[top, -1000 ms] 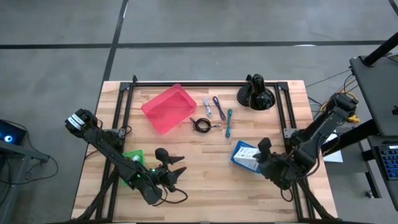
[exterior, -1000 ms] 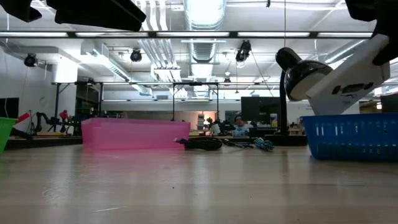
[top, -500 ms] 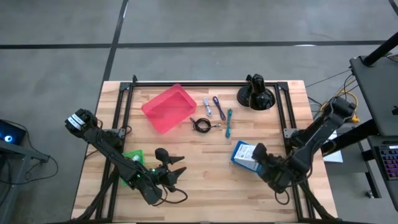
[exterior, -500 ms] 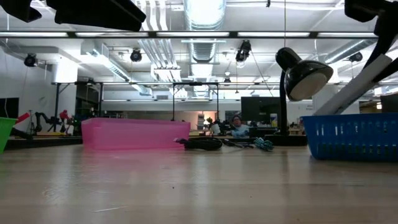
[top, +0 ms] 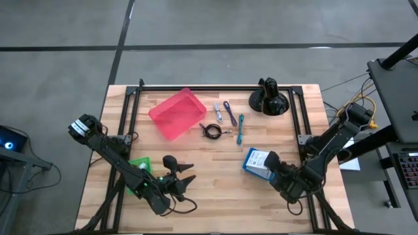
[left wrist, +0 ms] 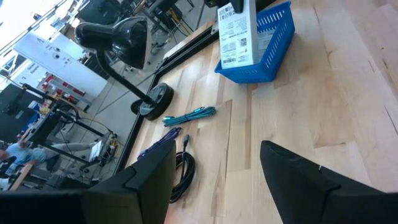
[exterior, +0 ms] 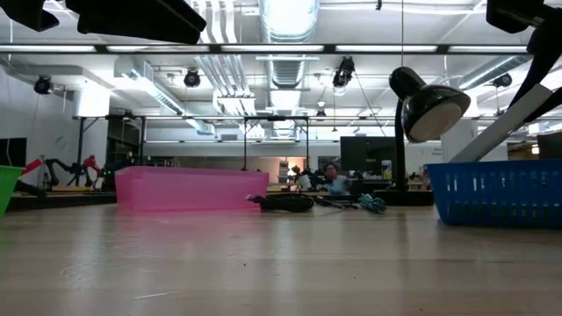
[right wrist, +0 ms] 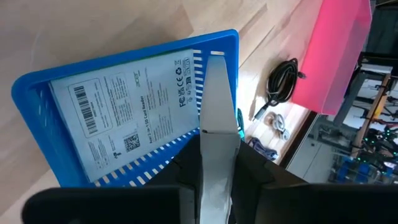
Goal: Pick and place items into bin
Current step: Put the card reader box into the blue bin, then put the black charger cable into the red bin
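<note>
**Right pincer clamped on a box over the blue basket; small items lie loose at the far side**

Nearest the front edge of the worktop (top: 215, 196), the left pincer (top: 191, 172) hovers well above the bare wood with its fingers apart and nothing between them. A green bin (top: 139, 166) sits just beside that arm.

On the right side, slightly farther back, the right pincer (top: 272, 163) has its fingers together on the top edge of a white box (left wrist: 236, 31) with a printed label. The box is held at a slant over the blue basket (left wrist: 266, 61), rising well above its rim.

Past the middle of the worktop lie the loose items. A black coiled cable (top: 211, 131) rests near the pink bin (top: 176, 113), close to its corner but apart from it. A teal bundled cable lies just to the right of the black cable. Beyond these, a purple bundled cable and a pale bundled cable lie side by side, between the pink bin and a black desk lamp (top: 269, 102). The pink bin sits at an angle to the worktop's edges. None of the small items are inside it, as far as the overhead view shows.

The black desk lamp stands at the far edge, right of the cables.
</note>
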`<state>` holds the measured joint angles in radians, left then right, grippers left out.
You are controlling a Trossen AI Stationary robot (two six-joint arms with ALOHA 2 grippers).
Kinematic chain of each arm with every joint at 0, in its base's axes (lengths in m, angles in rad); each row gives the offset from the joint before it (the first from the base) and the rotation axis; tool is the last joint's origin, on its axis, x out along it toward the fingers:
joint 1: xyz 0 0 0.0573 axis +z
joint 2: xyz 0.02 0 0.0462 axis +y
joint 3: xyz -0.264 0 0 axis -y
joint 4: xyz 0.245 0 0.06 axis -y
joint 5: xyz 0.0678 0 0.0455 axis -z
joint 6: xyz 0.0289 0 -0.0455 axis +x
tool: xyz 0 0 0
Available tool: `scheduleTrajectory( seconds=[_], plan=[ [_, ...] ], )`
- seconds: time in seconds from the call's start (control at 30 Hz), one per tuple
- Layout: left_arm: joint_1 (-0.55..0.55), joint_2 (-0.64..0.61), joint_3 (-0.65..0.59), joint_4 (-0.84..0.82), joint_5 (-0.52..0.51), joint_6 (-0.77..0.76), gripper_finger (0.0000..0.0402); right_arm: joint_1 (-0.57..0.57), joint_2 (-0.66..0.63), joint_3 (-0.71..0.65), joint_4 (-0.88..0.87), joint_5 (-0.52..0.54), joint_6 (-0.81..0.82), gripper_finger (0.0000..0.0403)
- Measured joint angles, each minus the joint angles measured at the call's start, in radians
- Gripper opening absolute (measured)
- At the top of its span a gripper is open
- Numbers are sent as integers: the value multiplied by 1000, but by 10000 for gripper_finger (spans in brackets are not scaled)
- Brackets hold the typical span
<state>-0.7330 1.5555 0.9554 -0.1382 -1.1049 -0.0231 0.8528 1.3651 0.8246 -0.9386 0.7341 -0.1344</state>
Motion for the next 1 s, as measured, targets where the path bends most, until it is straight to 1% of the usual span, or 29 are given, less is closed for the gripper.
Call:
scheduleTrajectory(
  seconds=[0.07,0.27,0.43,0.7,0.83,1.0],
  plan=[
    [0,0,0,0,0,0,217,0,0,0,1,0,1,47],
    [0,0,0,1,0,0,217,0,-2,0,4,0,29,87],
    [0,0,0,1,0,0,217,0,-2,6,4,0,54,104],
    [0,0,0,1,0,0,217,0,-2,44,1,-7,56,111],
    [0,0,0,1,0,0,217,0,-2,79,-12,-59,57,106],
    [0,0,0,1,0,0,217,0,-3,134,-63,-81,61,99]
  ],
)
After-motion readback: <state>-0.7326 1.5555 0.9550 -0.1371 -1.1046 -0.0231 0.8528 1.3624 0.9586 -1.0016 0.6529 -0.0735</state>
